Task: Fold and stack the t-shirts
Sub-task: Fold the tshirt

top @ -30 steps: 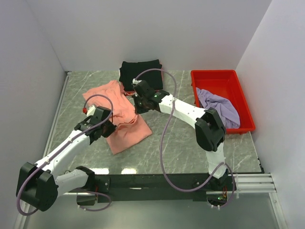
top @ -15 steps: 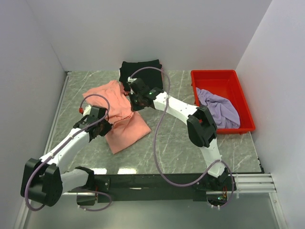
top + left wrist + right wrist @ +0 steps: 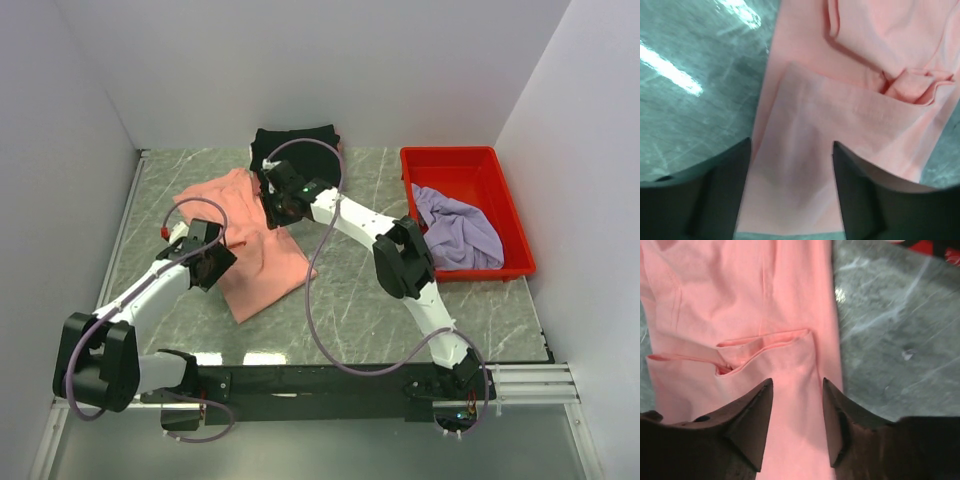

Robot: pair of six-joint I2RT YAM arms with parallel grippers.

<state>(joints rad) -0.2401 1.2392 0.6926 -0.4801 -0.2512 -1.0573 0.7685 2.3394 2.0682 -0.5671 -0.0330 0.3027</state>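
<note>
The salmon-pink t-shirt [image 3: 262,268] lies partly folded on the marble table, with a doubled layer along its middle. My left gripper [image 3: 208,262] is over the shirt's left edge. In the left wrist view, that gripper [image 3: 791,146] is open and the pink cloth [image 3: 840,100] lies flat under the gap. My right gripper [image 3: 278,206] is over the shirt's far right part. It too is open [image 3: 797,382], above a folded hem of the pink cloth [image 3: 765,300]. The black t-shirt [image 3: 295,150] lies neatly folded at the back. The lavender t-shirt [image 3: 460,232] lies crumpled in the tray.
The red plastic tray [image 3: 450,153] stands at the right, close to the right wall. White walls close in the table on three sides. Bare marble [image 3: 360,290] shows in front of the pink shirt and between it and the tray.
Both grippers have gone from shut to open and let go of the pink shirt. Both arms shifted slightly left, and the shirt's lifted edge has now been laid down.
</note>
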